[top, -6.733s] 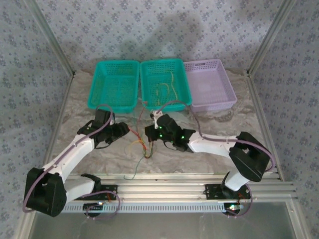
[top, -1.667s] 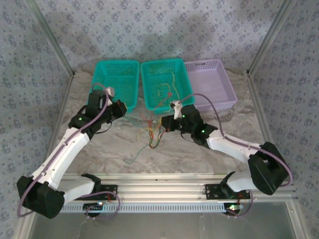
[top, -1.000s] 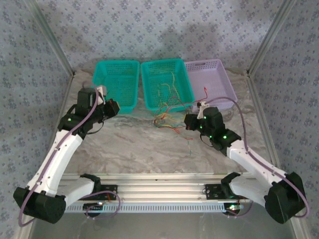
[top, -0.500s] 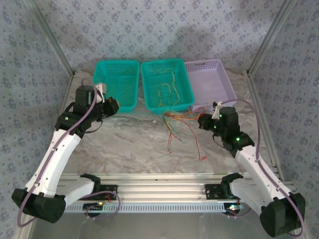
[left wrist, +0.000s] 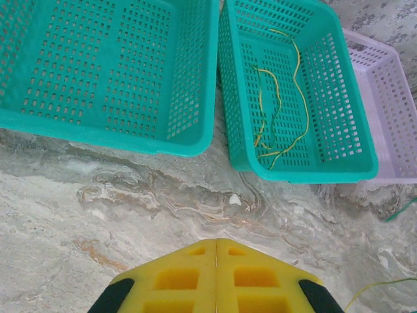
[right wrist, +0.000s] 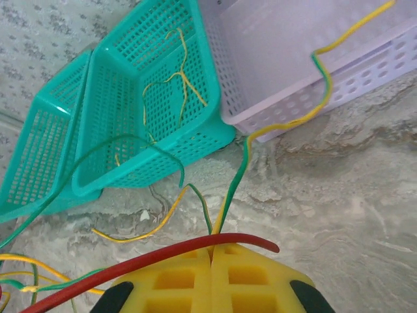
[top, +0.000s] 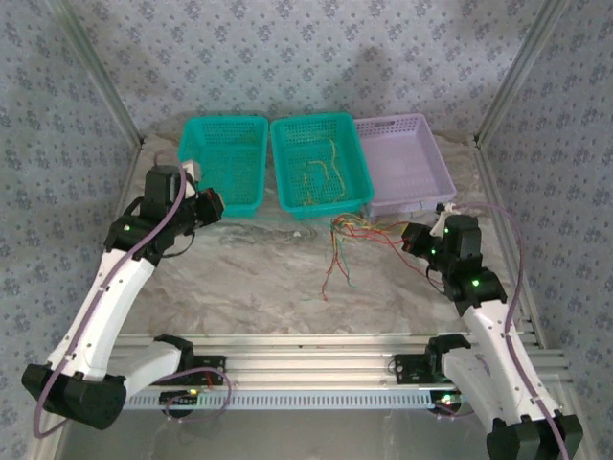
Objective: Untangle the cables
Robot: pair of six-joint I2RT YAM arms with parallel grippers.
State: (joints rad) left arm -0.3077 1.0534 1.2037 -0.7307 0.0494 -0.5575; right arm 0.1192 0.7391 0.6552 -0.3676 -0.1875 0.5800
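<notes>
Since both wrist cams look straight down the pads, grip state reads fine.

Right gripper (right wrist: 212, 253): pads pressed flat together, clamped on the cables (top: 350, 230). Red cable (right wrist: 241, 238) arcs across the pad tips. Green-yellow cable (right wrist: 242, 163) comes out of the seam and climbs across the purple basket's (right wrist: 365, 73) front wall. More green and yellow loops trail off to the left over the table (top: 268, 278).

From the top cam, this gripper sits in front of the purple basket. Strands run from it to a knot just in front of the middle basket's (top: 316, 118) near wall. Loose ends drop from the knot toward the near edge. I can't tell whether they touch the table or hang just above it.

Left gripper (left wrist: 216, 257): pads closed flush with nothing visible between them, though a hair-fine wire could probably be missed at this resolution. It's over bare table, just in front of the left basket (left wrist: 111, 127) and well apart from the knot.

A few yellow strands (left wrist: 280, 111) lie loose on the middle basket's floor, separate from the knot.
</notes>
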